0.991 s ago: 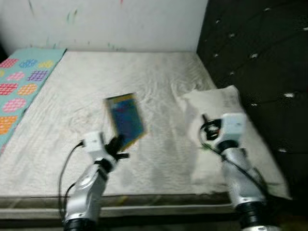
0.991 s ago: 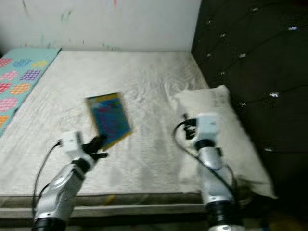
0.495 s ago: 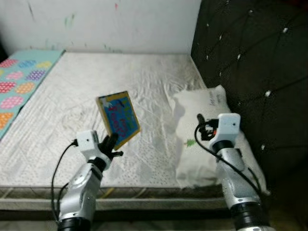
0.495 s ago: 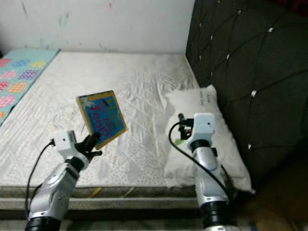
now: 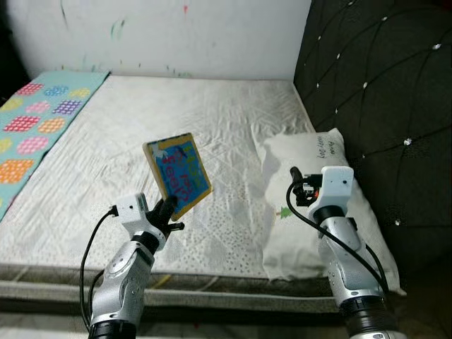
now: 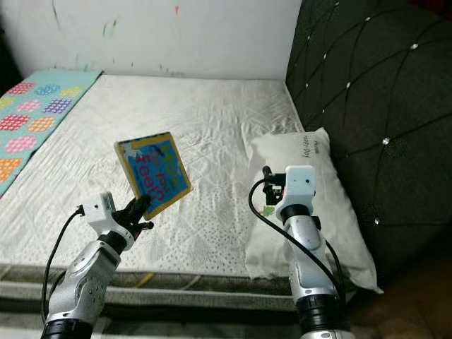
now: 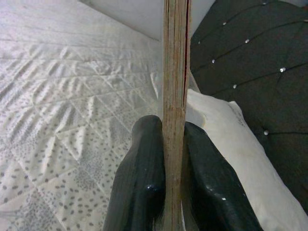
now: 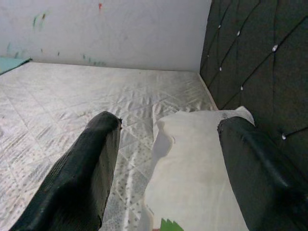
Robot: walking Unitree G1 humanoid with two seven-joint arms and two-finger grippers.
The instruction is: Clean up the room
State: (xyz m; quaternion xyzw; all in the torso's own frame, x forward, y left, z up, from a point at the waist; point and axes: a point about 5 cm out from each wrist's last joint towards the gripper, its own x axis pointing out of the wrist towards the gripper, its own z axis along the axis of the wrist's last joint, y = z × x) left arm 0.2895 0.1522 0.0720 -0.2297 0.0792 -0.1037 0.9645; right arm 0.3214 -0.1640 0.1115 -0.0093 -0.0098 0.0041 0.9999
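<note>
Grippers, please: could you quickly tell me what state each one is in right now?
Left gripper: shut on the book, held up above the mattress.
Right gripper: open, empty, fingers spread over the pillow.

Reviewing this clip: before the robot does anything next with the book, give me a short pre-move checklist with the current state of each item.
1. Left gripper shut on the book: ok, fingers press both faces.
2. Book lifted off the mattress: ok.
3. Grip depth: not ok, held only at its lower edge.
4. Right gripper open and free: ok, above the pillow.
5. Place to put the book: cannot tell.
</note>
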